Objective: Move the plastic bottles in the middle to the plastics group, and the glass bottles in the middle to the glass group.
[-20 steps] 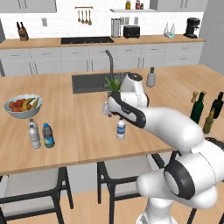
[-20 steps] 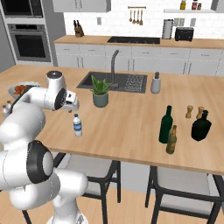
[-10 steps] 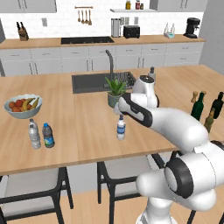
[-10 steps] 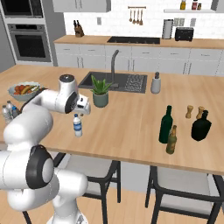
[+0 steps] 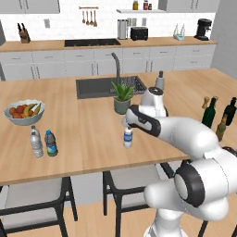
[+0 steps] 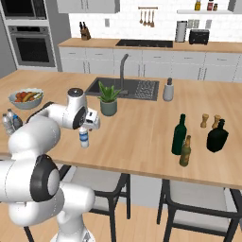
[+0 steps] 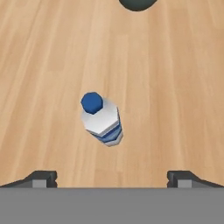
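A small plastic bottle (image 7: 101, 120) with a blue cap and blue label stands upright mid-counter (image 5: 128, 138) (image 6: 84, 138). My gripper (image 7: 111, 177) hangs just above it, open, fingertips (image 7: 41, 177) wide apart and nothing between them; the hand sits over the bottle (image 5: 127, 123) (image 6: 88, 125). At the far left stand a clear grey-labelled bottle (image 5: 35, 142) and a blue-labelled one (image 5: 51, 143). A tall dark green glass bottle (image 6: 178, 134) stands right of centre, beside an olive-brown bottle (image 6: 185, 151) and a blackish bottle (image 6: 217, 137).
A potted plant (image 5: 122, 97) stands just behind the bottle, with the sink (image 5: 99, 87) beyond it. A fruit bowl (image 5: 23, 111) sits at the left. Two wooden shakers (image 6: 204, 120) stand behind the glass bottles. Stools stand under the counter's near edge.
The hand has shifted a little closer to the middle bottle and now hangs over it, slightly lower. The jaws have stayed open. No bottle has moved.
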